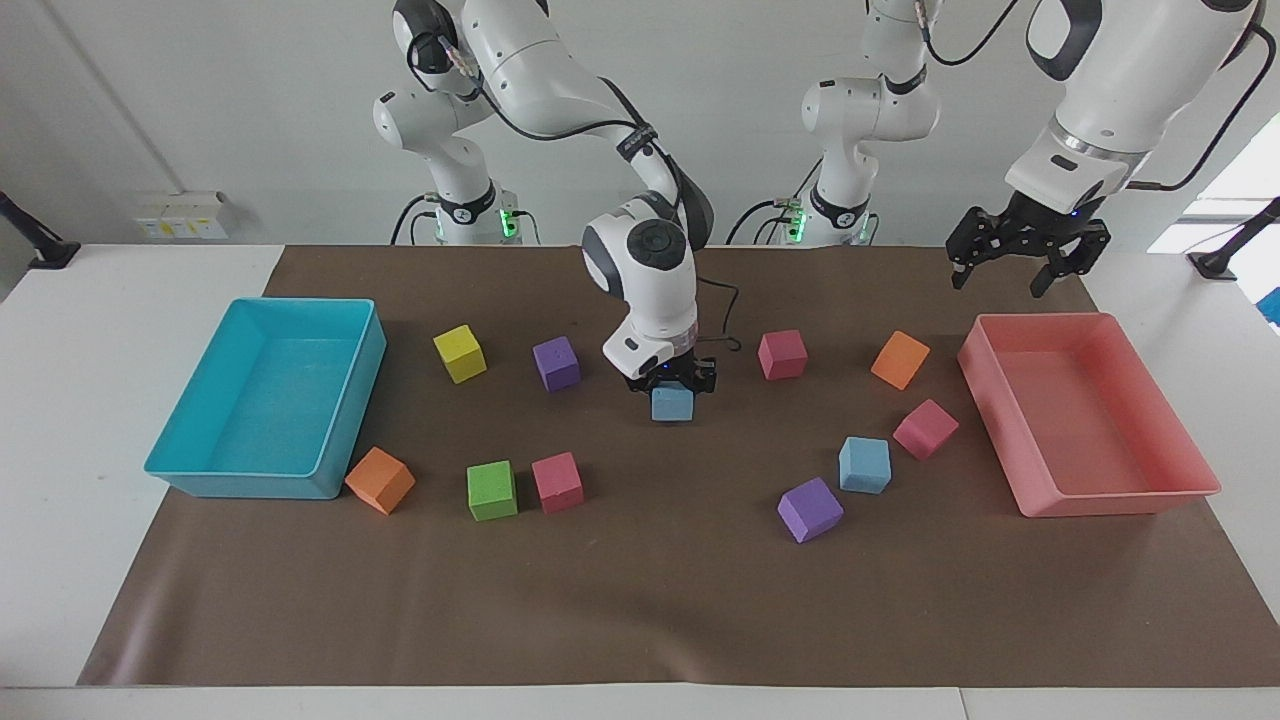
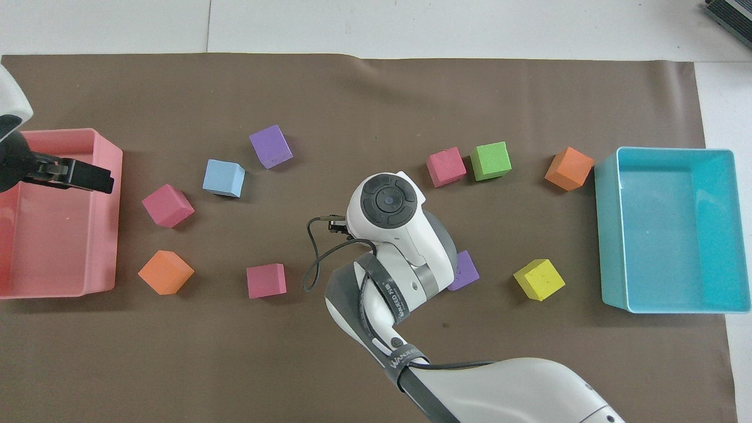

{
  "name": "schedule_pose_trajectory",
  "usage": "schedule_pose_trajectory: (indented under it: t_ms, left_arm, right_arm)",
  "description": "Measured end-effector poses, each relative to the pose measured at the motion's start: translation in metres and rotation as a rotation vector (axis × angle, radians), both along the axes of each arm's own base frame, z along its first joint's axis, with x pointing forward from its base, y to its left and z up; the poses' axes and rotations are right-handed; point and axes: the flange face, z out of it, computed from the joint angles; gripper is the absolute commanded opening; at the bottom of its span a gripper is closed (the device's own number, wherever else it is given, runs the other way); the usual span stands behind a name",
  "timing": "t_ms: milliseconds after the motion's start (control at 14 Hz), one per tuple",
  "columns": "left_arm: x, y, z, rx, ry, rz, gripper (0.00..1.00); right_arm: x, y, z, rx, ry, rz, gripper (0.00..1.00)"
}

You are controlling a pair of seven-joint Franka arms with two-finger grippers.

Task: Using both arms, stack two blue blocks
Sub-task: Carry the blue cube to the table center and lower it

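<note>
The right arm's black two-finger gripper (image 1: 672, 385) was clamped on one small light sky-blue foam cube (image 1: 672, 404), carrying it over the middle of the brown paper mat (image 1: 640, 600). In the overhead view the arm's own wrist hid this cube. The second sky-blue foam cube (image 1: 864, 465) rested on the mat toward the left arm's end of the table, just beside a purple foam cube (image 1: 810, 509) and a magenta foam cube (image 1: 925, 429). The left arm's black gripper (image 1: 1012, 272) waited with its jaws spread wide and empty, over the edge of the pink plastic tray (image 1: 1120, 495) that lies nearest the middle of the mat. A large cyan rectangular tray (image 1: 240, 485) stood at the right arm's end of the table. Near it lay a yellow foam cube (image 1: 459, 353) and another purple foam cube (image 1: 556, 363), well apart from the carried cube.
</note>
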Motion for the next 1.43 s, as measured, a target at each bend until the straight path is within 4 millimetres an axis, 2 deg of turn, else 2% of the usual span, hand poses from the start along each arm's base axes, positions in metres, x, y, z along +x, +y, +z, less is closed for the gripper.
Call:
schedule_pose_trajectory:
  t_ms: [645, 717, 788, 860, 1003, 1075, 1433]
  left_arm:
    - [0.0, 0.0, 0.0, 0.0, 0.0, 0.0, 1.0]
    - [0.0, 0.0, 0.0, 0.0, 0.0, 0.0, 1.0]
    - [0.0, 0.0, 0.0, 0.0, 0.0, 0.0, 1.0]
    - [0.0, 0.0, 0.0, 0.0, 0.0, 0.0, 1.0]
    - [0.0, 0.0, 0.0, 0.0, 0.0, 0.0, 1.0]
    - [0.0, 0.0, 0.0, 0.0, 0.0, 0.0, 1.0]
    - [-0.002, 0.0, 0.004, -0.001, -0.006, 0.0, 1.0]
  right_arm:
    - [-0.009, -0.008, -0.023, -0.029, 0.037, 0.025, 0.0]
    - [-0.011, -0.008, -0.023, -0.029, 0.037, 0.036, 0.06]
    - [-0.012, -0.007, -0.022, -0.029, 0.036, 0.043, 0.16]
    - [-0.012, -0.007, -0.022, -0.028, 0.036, 0.046, 0.32]
    - [-0.013, -0.007, -0.021, -0.028, 0.036, 0.048, 0.94]
    - [-0.013, -0.008, -0.022, -0.029, 0.036, 0.048, 1.0]
    - [-0.011, -0.01, -0.022, -0.03, 0.034, 0.043, 1.0]
